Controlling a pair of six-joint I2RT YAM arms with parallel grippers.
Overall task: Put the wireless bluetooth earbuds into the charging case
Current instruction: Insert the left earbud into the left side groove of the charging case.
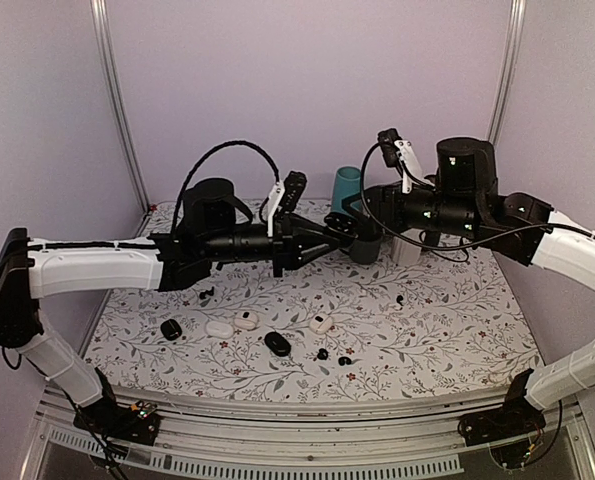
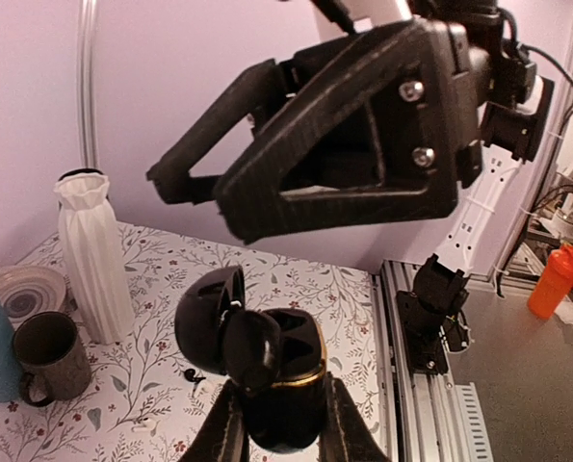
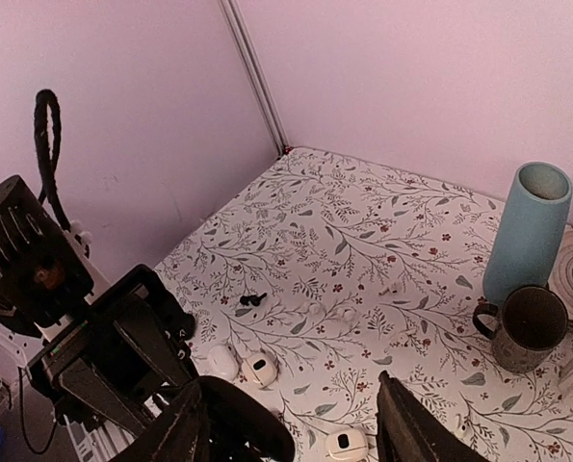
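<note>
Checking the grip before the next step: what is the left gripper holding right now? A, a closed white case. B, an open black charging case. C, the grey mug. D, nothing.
B: the left wrist view shows the left gripper clamped on a black charging case, its lid flipped open.

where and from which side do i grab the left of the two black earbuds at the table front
Pinch the earbud across its small body, coming straight down. It lies low on the tablecloth, so no side gives an edge to get under. The second earbud sits close on its right, so closing front to back probably avoids nudging it.
</note>
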